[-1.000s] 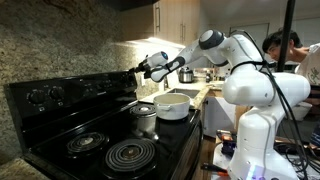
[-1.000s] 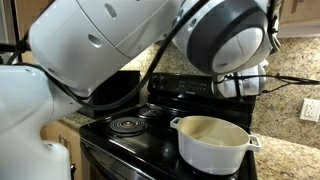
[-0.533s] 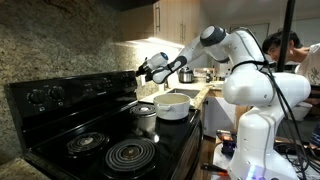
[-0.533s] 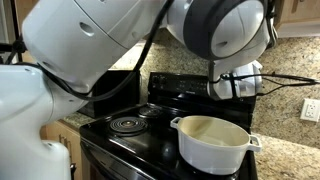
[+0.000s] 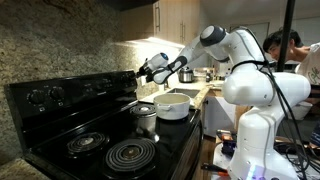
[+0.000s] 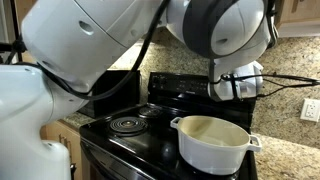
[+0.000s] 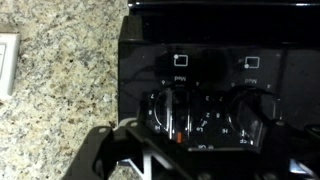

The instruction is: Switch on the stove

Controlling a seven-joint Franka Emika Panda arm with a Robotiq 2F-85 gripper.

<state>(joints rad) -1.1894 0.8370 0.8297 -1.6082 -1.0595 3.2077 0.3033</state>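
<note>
The stove [image 5: 95,125] is a glossy black range with coil burners and a raised back panel of round knobs; it also shows in an exterior view [image 6: 135,122]. My gripper [image 5: 143,70] is at the end of the back panel nearest the white pot, right against the knobs. In the wrist view the panel fills the middle and right of the frame, with one knob [image 7: 172,112] in the middle and another [image 7: 250,112] beside it. My gripper's dark fingers [image 7: 185,158] show along the bottom edge, apart, just short of the middle knob. In an exterior view the gripper [image 6: 232,86] is mostly hidden by the arm.
A white pot [image 5: 173,105] stands on a burner and also shows in an exterior view [image 6: 212,140]. A small metal pot [image 5: 145,117] stands on the counter behind it. A granite wall [image 7: 60,70] rises behind the panel. A person [image 5: 285,45] stands beyond the robot base.
The arm lowered slightly between one second and half a second ago. Since then nothing has visibly moved.
</note>
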